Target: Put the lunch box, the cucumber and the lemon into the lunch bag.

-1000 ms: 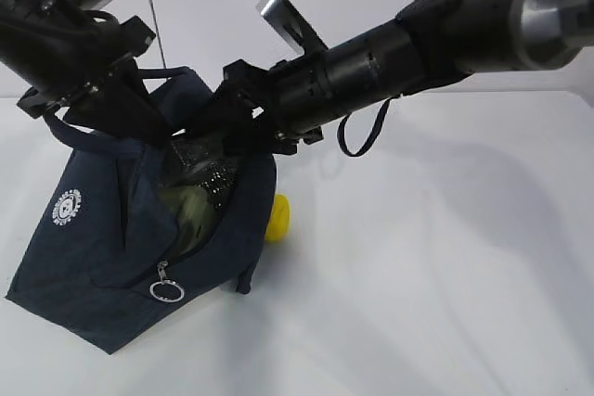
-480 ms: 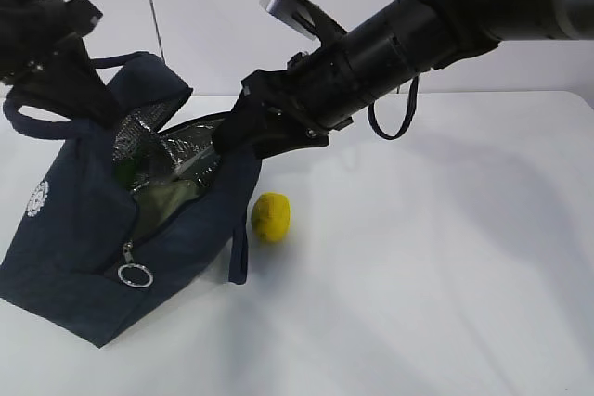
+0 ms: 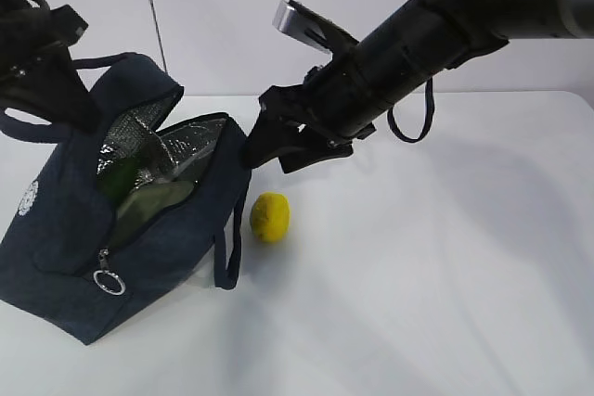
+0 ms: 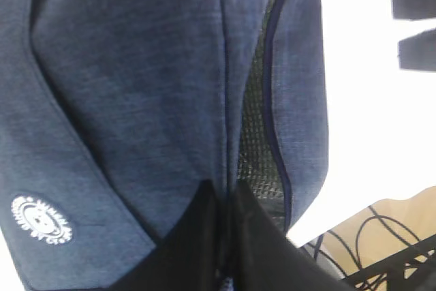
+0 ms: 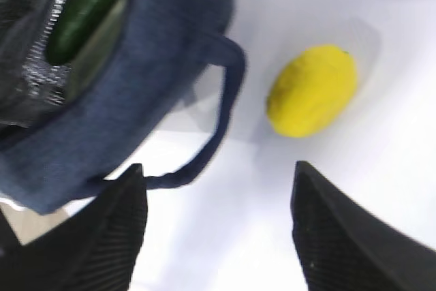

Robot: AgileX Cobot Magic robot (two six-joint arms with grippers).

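Observation:
The navy lunch bag [image 3: 139, 229] stands open at the left, its foil lining showing. Inside it lie the dark green cucumber [image 3: 119, 176] and, under it, the pale green lid of the lunch box [image 3: 156, 199]. My left gripper [image 3: 58, 99] is shut on the bag's upper edge; the left wrist view shows its fingers [image 4: 204, 236] pinching the navy fabric [image 4: 136, 86]. The yellow lemon [image 3: 270, 216] rests on the table just right of the bag. My right gripper [image 3: 256, 144] hangs open and empty above the bag's right edge, with the lemon [image 5: 313, 90] ahead of it to the right.
One loop handle [image 5: 225, 100] of the bag droops onto the white table [image 3: 436, 275] between the bag and the lemon. The zipper's metal ring pull [image 3: 109, 283] hangs at the bag's front. A wall rises behind the table.
My right gripper has drawn back out of the bag's mouth, to the right. The bag has shifted left under my left gripper's hold. The lemon now shows in full.

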